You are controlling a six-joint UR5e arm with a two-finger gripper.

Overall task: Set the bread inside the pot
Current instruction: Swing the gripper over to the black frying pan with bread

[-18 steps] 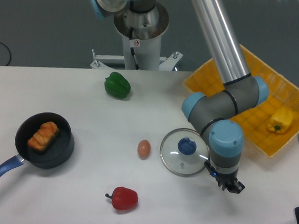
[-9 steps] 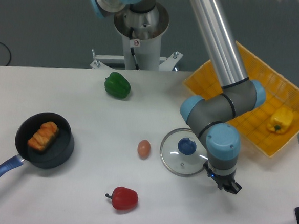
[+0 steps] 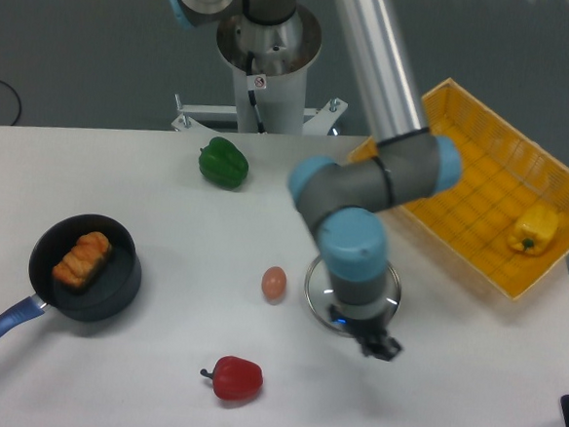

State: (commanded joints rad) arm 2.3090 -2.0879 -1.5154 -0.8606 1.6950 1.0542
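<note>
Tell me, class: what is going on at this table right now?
The bread already lies inside the black pot at the left. The robot's gripper holds nothing and hangs low at the near edge of the glass lid, on the other side of the egg from the pot. Whether its fingers are open or shut cannot be told. Nothing is being handled at this moment.

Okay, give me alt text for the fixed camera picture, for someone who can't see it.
The bread lies in the black pot at the table's left, while the gripper hangs over a glass lid near the middle. An egg, a red pepper and a green pepper lie loose.
</note>
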